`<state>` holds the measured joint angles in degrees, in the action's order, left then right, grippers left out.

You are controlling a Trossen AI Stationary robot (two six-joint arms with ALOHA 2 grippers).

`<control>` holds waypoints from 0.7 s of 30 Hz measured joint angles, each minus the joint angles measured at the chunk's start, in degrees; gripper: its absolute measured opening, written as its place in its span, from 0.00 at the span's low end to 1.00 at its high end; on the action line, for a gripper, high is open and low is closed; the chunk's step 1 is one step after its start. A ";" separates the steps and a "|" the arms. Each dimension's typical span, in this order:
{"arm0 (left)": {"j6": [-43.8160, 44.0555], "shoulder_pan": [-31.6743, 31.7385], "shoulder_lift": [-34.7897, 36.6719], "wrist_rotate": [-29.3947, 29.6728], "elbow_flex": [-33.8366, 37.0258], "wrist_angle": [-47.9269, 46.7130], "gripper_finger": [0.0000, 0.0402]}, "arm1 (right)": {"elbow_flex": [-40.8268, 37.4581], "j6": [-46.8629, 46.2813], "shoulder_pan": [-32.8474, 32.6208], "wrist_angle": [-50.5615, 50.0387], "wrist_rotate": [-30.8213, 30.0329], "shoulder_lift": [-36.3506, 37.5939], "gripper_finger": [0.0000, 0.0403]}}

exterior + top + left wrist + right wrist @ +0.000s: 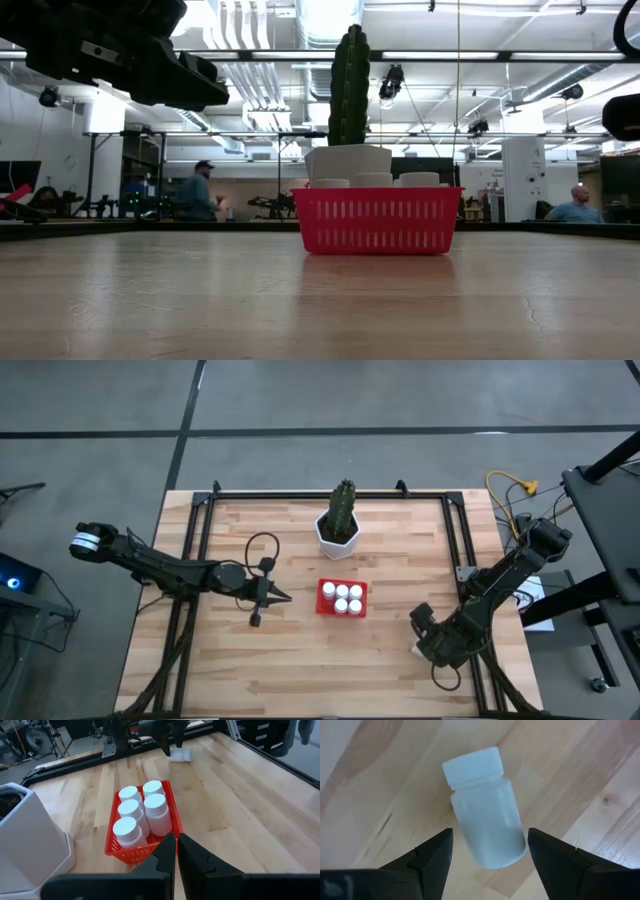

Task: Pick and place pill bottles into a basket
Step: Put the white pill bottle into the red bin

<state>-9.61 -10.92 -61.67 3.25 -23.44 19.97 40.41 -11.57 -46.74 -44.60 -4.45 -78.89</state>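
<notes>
White capped pill bottle (487, 815) lying on wood | right fingers (432, 855) spread astride | left fingers (165, 854) pressed together

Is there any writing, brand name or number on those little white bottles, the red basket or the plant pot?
None can be read.
pill bottles: plain white, no label visible.
loose bottle lying on the table: blank on the side that shows.
basket: plain red slats, no text.
white pot: no marking.
Signs in the room behind: too small to read.
</notes>
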 joint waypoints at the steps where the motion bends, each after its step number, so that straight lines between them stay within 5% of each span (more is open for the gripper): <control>1: -0.24 0.00 0.00 0.02 0.00 -0.02 0.00 | -0.11 0.00 0.00 0.01 0.00 0.00 0.61; 21: -1.66 0.02 0.00 0.02 0.00 0.00 0.00 | -0.92 3.93 0.01 6.29 -0.21 -3.09 0.61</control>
<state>-11.27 -10.90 -61.67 3.27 -23.44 19.97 39.49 -7.64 -46.74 -38.30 -4.66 -81.98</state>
